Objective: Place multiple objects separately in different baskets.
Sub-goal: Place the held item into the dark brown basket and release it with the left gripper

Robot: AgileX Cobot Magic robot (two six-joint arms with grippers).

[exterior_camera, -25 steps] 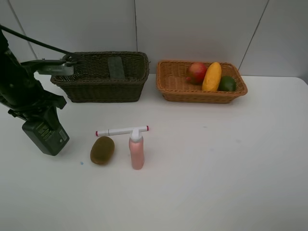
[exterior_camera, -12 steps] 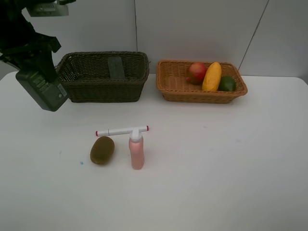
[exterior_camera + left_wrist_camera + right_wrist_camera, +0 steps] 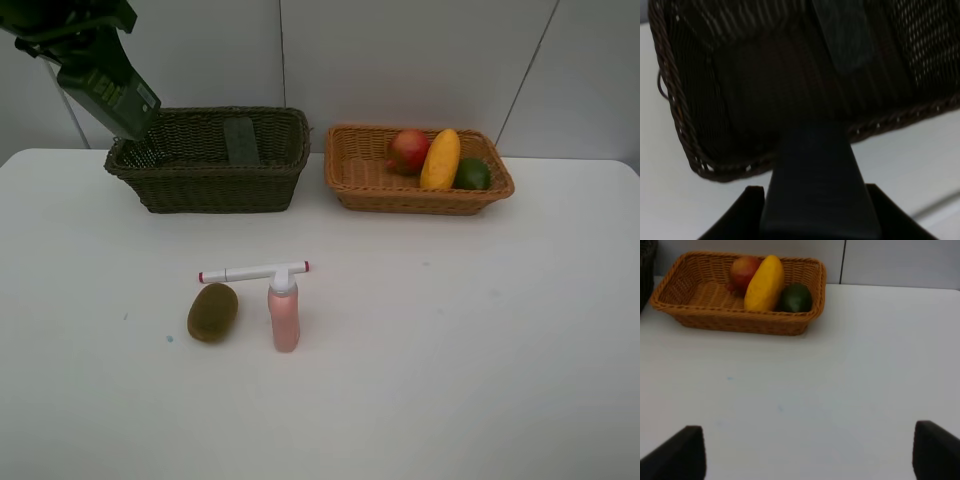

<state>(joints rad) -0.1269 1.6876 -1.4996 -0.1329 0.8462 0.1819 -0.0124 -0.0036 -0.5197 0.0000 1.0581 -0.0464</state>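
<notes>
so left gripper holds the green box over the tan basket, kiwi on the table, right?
No: the left gripper holds the green box over the dark olive basket, not the tan basket, per the exterior high view. The kiwi is on the table.

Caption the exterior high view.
Left gripper holds the dark green box above the dark basket's rim; kiwi, marker and pink bottle sit on the table.

Bright, even light w/ soft shadows; L wrist view dim, dark basket [image 3: 730, 100] blurry.
</notes>
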